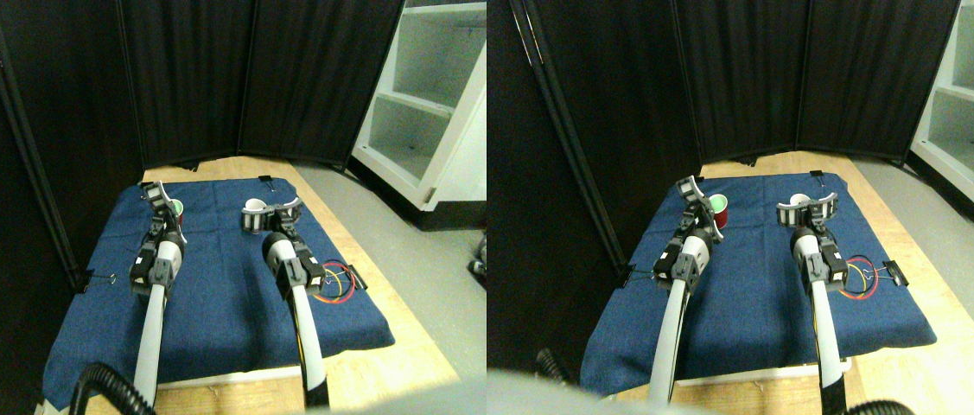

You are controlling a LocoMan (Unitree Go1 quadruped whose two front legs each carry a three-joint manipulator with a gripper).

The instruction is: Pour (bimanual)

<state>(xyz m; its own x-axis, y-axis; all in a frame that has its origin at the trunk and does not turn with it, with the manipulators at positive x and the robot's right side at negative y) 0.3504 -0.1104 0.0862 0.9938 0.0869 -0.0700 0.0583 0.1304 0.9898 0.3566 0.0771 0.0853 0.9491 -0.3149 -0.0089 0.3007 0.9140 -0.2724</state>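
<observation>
A red cup (178,211) with a green inside stands upright on the blue cloth (219,294) at the back left. My left gripper (161,201) sits right against its left side. A white cup (254,216) stands upright further right on the cloth. My right gripper (279,213) is at its right side, touching or nearly touching it. Both pale arms reach up from the bottom edge to the cups.
The cloth is clipped onto a wooden board (383,363) with black binder clips (89,281). A loop of red and yellow wire (338,284) lies on the cloth right of my right arm. Black curtains (193,78) close off the back. White shelves (426,112) stand at the right.
</observation>
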